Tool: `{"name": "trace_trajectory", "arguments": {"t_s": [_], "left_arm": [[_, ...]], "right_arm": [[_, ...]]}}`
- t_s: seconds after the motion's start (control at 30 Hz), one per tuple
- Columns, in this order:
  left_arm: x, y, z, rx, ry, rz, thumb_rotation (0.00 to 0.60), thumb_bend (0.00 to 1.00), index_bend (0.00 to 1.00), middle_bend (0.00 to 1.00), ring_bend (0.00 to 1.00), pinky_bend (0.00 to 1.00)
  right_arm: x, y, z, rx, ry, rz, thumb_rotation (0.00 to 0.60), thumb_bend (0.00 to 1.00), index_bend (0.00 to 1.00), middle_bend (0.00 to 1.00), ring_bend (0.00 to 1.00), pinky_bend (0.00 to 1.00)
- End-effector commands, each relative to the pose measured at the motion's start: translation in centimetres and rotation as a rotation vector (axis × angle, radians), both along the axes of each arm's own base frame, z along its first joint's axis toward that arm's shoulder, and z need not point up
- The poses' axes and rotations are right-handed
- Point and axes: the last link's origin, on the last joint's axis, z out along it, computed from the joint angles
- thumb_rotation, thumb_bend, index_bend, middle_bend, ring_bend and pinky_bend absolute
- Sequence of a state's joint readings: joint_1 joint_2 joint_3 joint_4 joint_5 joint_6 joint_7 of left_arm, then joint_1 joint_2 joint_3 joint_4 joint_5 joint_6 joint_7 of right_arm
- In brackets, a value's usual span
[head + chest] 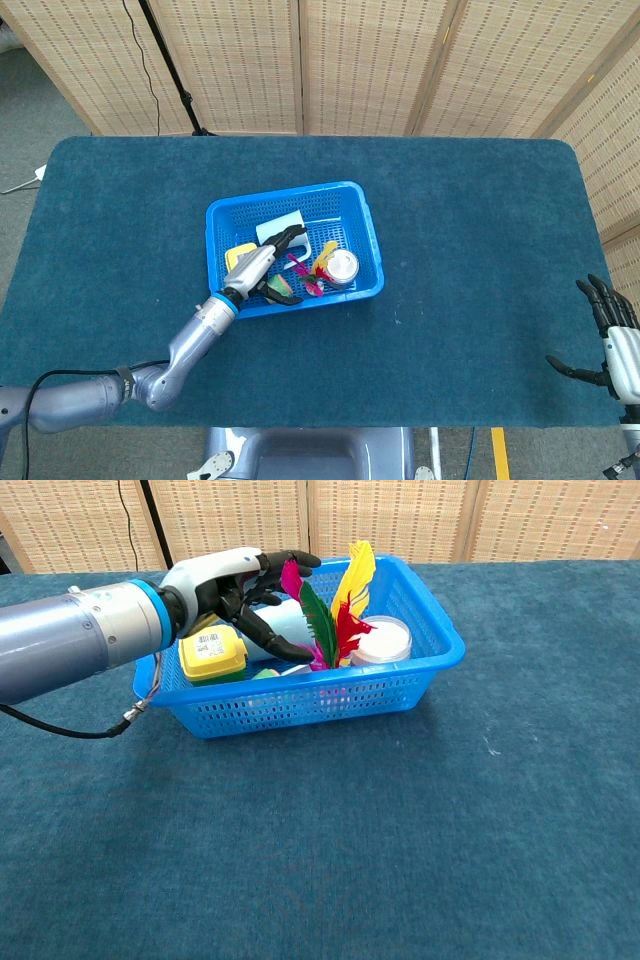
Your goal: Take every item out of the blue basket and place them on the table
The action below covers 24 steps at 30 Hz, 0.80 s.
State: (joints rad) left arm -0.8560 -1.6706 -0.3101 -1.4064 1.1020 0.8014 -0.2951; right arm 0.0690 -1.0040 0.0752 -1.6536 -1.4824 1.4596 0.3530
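The blue basket (pixel 364 240) (pixel 300 702) stands left of the table's middle. It holds a pale blue cup (pixel 285 222) (pixel 296 628) lying on its side, a yellow box (pixel 237 256) (pixel 212 652), coloured feathers (pixel 322 262) (pixel 338 605), a white round tub (pixel 343 266) (pixel 385 638) and a small greenish jar (pixel 265 674). My left hand (pixel 265 265) (pixel 235 585) hovers inside the basket with its fingers spread over the cup, holding nothing. Whether it touches the cup I cannot tell. My right hand (pixel 612 338) is open at the table's near right corner, seen only in the head view.
The table (pixel 470 230) is covered in dark blue cloth. Wicker folding screens (pixel 370 60) stand behind it, and a black stand with a cable (pixel 165 60) is at the back left. My left forearm (pixel 70 640) reaches in from the left over the basket's rim.
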Motion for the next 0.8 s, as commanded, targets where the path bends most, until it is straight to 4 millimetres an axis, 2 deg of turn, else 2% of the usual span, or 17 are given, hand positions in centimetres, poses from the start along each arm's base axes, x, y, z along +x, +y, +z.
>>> {"name": "trace_trajectory", "arguments": {"t_s": [0.03, 0.07, 0.13, 0.2, 0.3, 0.4, 0.53, 0.67, 0.8], "left_arm": [[0.8, 0.4, -0.6, 0.023, -0.004, 0.004, 0.6, 0.08, 0.0, 0.0, 0.01, 0.07], [0.9, 0.4, -0.8, 0.03, -0.002, 0.005, 0.6, 0.1, 0.0, 0.0, 0.02, 0.09], [1.3, 0.6, -1.2, 0.048, 0.001, 0.014, 0.6, 0.16, 0.08, 0.04, 0.11, 0.18], [1.6, 0.8, -1.4, 0.074, 0.001, 0.022, 0.6, 0.25, 0.27, 0.17, 0.24, 0.29], [2.0, 1.0, -1.8, 0.112, 0.013, 0.027, 0.6, 0.37, 0.49, 0.32, 0.37, 0.4], [2.4, 1.1, -2.0, 0.135, 0.019, 0.035, 0.6, 0.45, 0.62, 0.43, 0.46, 0.48], [2.6, 1.2, -1.8, 0.169, 0.002, 0.055, 0.6, 0.5, 0.69, 0.49, 0.51, 0.51], [2.6, 1.3, -0.5, 0.215, -0.036, 0.064, 0.6, 0.5, 0.7, 0.5, 0.51, 0.51], [2.3, 1.4, 1.7, 0.255, -0.076, 0.063, 0.6, 0.5, 0.7, 0.5, 0.51, 0.51]], "right_arm": [[-0.2, 0.0, 0.2, -0.003, -0.004, -0.006, 0.6, 0.0, 0.0, 0.0, 0.0, 0.0], [-0.2, -0.1, 0.2, -0.003, -0.005, -0.008, 0.6, 0.0, 0.0, 0.0, 0.0, 0.0], [-0.3, -0.1, 0.2, -0.002, -0.01, -0.011, 0.6, 0.0, 0.0, 0.0, 0.0, 0.0], [-0.4, -0.1, 0.3, -0.001, -0.012, -0.013, 0.6, 0.0, 0.0, 0.0, 0.0, 0.0], [-0.5, -0.2, 0.3, -0.001, -0.016, -0.018, 0.6, 0.0, 0.0, 0.0, 0.0, 0.0], [-0.6, -0.3, 0.4, -0.001, -0.017, -0.019, 0.6, 0.0, 0.0, 0.0, 0.0, 0.0], [-0.5, -0.2, 0.4, -0.001, -0.017, -0.019, 0.6, 0.0, 0.0, 0.0, 0.0, 0.0], [-0.5, -0.2, 0.4, -0.004, -0.016, -0.016, 0.6, 0.0, 0.0, 0.0, 0.0, 0.0], [-0.4, -0.1, 0.4, -0.003, -0.015, -0.013, 0.6, 0.0, 0.0, 0.0, 0.0, 0.0]]}}
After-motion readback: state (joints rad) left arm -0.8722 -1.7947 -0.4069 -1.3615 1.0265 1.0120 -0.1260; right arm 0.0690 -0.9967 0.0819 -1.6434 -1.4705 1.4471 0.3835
